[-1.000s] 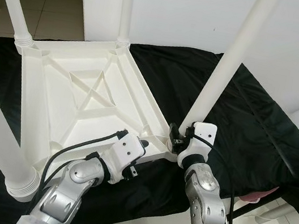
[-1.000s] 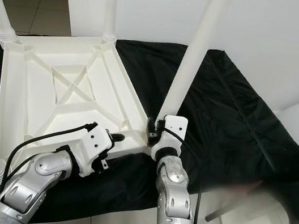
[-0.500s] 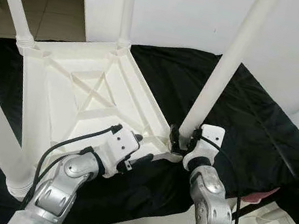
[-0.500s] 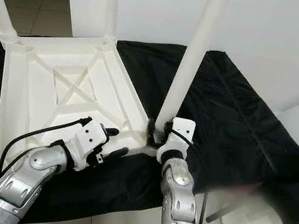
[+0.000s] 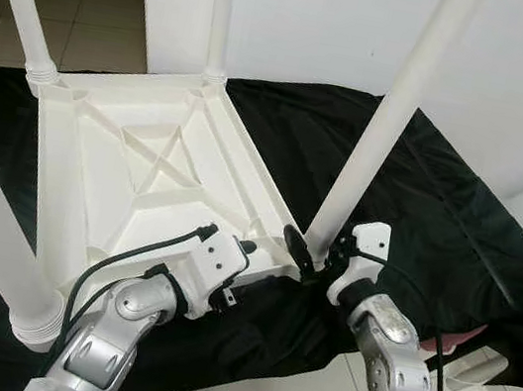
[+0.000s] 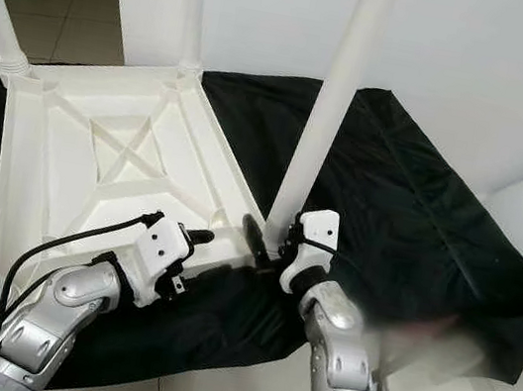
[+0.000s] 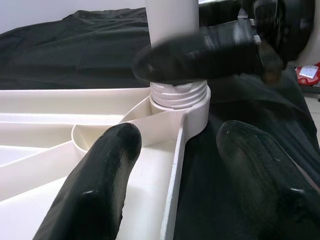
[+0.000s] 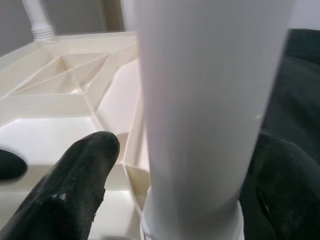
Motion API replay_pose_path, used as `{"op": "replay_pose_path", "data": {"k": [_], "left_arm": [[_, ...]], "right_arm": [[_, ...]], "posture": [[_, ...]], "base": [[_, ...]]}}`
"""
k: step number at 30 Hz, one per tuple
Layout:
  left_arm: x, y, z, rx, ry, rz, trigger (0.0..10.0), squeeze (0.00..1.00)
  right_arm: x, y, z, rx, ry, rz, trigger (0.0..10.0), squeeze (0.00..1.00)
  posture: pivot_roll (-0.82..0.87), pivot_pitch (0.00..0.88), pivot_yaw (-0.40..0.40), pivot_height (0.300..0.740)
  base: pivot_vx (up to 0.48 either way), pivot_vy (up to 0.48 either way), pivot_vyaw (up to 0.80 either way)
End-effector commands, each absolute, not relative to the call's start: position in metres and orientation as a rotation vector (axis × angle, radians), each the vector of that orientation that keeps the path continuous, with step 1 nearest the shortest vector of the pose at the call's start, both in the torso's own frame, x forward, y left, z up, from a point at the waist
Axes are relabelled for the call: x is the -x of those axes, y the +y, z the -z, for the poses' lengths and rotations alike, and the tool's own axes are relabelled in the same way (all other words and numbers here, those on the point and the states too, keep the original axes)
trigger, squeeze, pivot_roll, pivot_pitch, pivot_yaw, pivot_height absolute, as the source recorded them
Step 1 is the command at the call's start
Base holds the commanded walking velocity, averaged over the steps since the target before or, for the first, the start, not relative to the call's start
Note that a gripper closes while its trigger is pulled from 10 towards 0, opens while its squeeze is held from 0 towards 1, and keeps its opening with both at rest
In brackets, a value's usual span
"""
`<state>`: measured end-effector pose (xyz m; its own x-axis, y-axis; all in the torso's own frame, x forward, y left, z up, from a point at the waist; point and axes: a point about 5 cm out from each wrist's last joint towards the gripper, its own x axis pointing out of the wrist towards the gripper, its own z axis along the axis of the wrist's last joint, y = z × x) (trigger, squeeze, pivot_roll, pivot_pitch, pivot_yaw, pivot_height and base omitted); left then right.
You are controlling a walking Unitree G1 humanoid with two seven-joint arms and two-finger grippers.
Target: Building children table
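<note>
While the white plastic table [image 5: 146,166] lies upside down on a black cloth [image 5: 421,202] spread over a raised table top, the robot works at the corner nearest to it. Four legs stand up from the corners; the near right leg [image 5: 386,126] sits in its corner socket [image 7: 181,102], with ridged threads showing at its foot in the left wrist view. The right gripper [image 5: 317,253] reaches round the base of that leg, its fingers spread either side of the white tube; whether they press on it I cannot tell. The left gripper [image 5: 244,253] rests at the table's rim just beside the same socket, fingers [image 7: 105,170] spread, one over the underside ribs and one over the cloth, gripping nothing.

This looks like the last stage of fitting: the fourth leg is being screwed home. Next, I judge, the right gripper must close on the leg and turn it further while the left steadies the frame so the table does not skid on the cloth.
</note>
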<state>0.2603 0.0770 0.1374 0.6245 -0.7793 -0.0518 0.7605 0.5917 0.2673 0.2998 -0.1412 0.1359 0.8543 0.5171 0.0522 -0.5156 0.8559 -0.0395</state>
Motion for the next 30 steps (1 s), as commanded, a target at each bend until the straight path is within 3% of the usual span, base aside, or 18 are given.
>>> {"op": "replay_pose_path", "data": {"k": [1,17,18,21,22,30], "left_arm": [[-0.261,0.076,-0.138,-0.267,-0.085,0.861,10.0,0.0],[-0.263,0.075,-0.141,-0.271,-0.089,0.871,10.0,0.0],[-0.263,0.074,-0.141,-0.271,-0.089,0.874,10.0,0.0],[-0.263,0.074,-0.141,-0.271,-0.09,0.875,10.0,0.0],[-0.263,0.074,-0.141,-0.27,-0.09,0.875,10.0,0.0],[-0.26,0.074,-0.14,-0.266,-0.084,0.87,10.0,0.0]], "right_arm": [[-0.305,-0.149,-0.135,0.085,-0.063,-0.585,10.0,0.0],[-0.326,-0.146,-0.139,0.189,-0.062,-0.789,10.0,0.0],[-0.328,-0.144,-0.138,0.198,-0.055,-0.82,0.5,0.0],[-0.329,-0.144,-0.137,0.201,-0.053,-0.835,0.5,0.0],[-0.33,-0.144,-0.135,0.204,-0.049,-0.843,0.0,0.0],[-0.33,-0.148,-0.128,0.18,-0.031,-0.841,0.0,0.0]], "posture": [[-0.02,0.022,-0.036,0.74],[-0.01,0.018,-0.022,0.74],[0.0,0.018,-0.023,0.74],[0.0,0.018,-0.023,0.74],[0.0,0.018,-0.023,0.74],[0.0,0.026,-0.032,0.74]], "base": [[0.0,0.0,0.0],[0.0,0.0,0.0],[0.0,0.0,0.0],[0.0,0.0,0.0],[0.0,0.0,0.0],[0.0,0.0,0.0]]}}
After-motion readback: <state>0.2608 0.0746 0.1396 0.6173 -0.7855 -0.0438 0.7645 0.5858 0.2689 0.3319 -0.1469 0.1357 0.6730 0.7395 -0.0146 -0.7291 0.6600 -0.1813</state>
